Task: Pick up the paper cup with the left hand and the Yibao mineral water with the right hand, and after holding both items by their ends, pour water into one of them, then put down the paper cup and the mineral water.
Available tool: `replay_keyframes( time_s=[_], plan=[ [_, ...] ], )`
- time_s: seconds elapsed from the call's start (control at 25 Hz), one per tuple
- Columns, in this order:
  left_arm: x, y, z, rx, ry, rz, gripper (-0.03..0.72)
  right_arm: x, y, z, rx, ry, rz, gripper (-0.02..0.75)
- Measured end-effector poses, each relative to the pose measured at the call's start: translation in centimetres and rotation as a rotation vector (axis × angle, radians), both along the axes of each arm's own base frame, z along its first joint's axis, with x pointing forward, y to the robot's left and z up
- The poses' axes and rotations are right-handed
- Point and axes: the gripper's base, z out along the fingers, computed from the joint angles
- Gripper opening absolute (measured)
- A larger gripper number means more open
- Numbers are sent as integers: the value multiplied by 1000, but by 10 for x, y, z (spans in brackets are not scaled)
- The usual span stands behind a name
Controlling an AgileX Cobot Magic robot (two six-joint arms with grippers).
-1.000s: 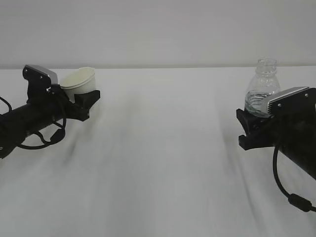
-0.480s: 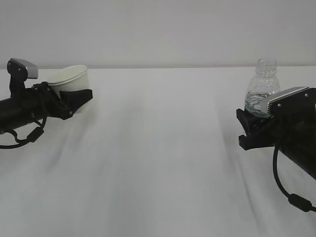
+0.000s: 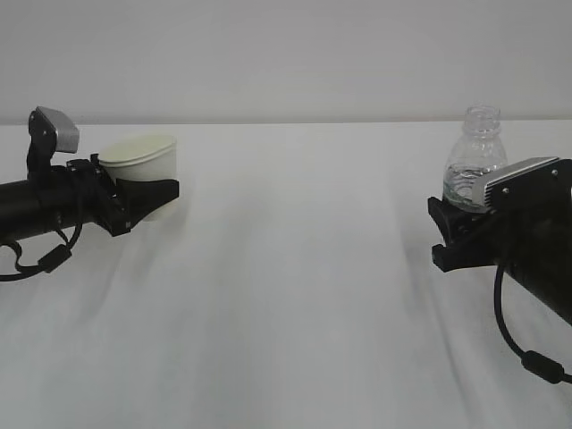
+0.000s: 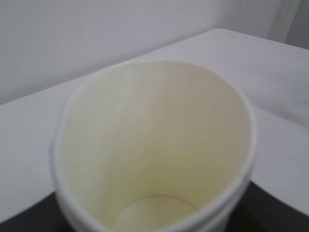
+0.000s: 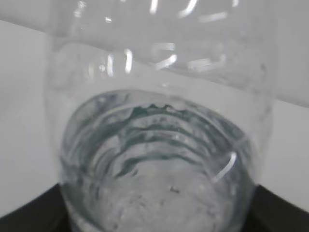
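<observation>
My camera looks almost straight into the Yibao mineral water, which fills nearly the whole picture. The clear plastic wall rises toward twelve o'clock, with bright glints on it near the top edge. Through the water I see ringed ribs and dark green tints curving around the middle. At seven and five o'clock, dark parts of my claw show just beside the bottle's lower sides. Behind it lies a pale, plain surface.

Paper cup in L gripper far left, mineral water in R gripper far right.
</observation>
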Motion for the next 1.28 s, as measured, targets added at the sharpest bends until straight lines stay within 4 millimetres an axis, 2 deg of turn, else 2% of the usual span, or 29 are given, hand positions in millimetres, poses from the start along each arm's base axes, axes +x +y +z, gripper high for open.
replay_keyframes(
  time_s=[0.48,0.96,1.28],
  plan=[
    [-13,-10,11,53,-6,-155,441,0,0,0,0,0,0,468],
    [-39,-74,11,80,-12,-402,440,0,0,0,0,0,2,468],
    [-49,-98,11,79,-32,-464,440,-1,3,0,-10,-2,34,468]
  ],
)
